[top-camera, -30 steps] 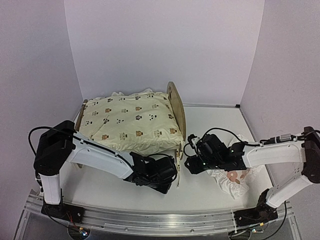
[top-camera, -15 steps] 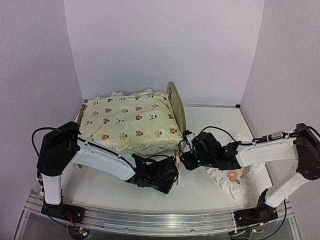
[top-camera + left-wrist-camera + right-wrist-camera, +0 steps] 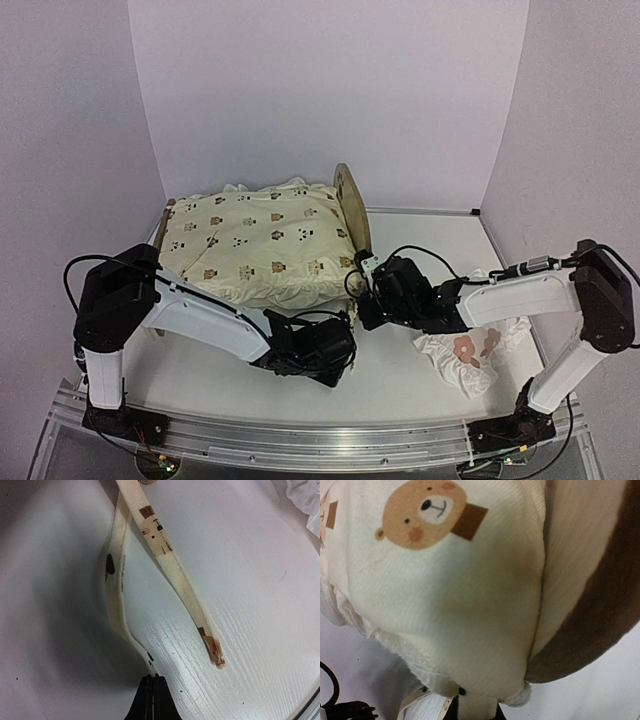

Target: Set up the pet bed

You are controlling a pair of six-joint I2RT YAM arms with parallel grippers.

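Pet bed (image 3: 352, 205) sits on the bench (image 3: 430, 240) with the cushion (image 3: 260, 245) on top. Left gripper (image 3: 152, 678) jaws are pinched tight on a tie string (image 3: 114, 605) just in front of the bed. Right gripper (image 3: 472, 710) jaws clamp the cushion corner at the bed's headboard end.

One desk (image 3: 420, 240) carries one pet bed (image 3: 350, 205), at about ten o'clock on it. One cream cushion (image 3: 262, 245) lies on that bed. One white ruffled pillow (image 3: 470, 355) sits at about four o'clock. The left wrist view shows two straps: one tie string (image 3: 172, 570) and a second tie string (image 3: 114, 595). Two arms reach in, each with one hand: a left hand (image 3: 153, 682) and a right hand (image 3: 362, 305). One whole bear face (image 3: 422, 512) shows on the cushion corner.
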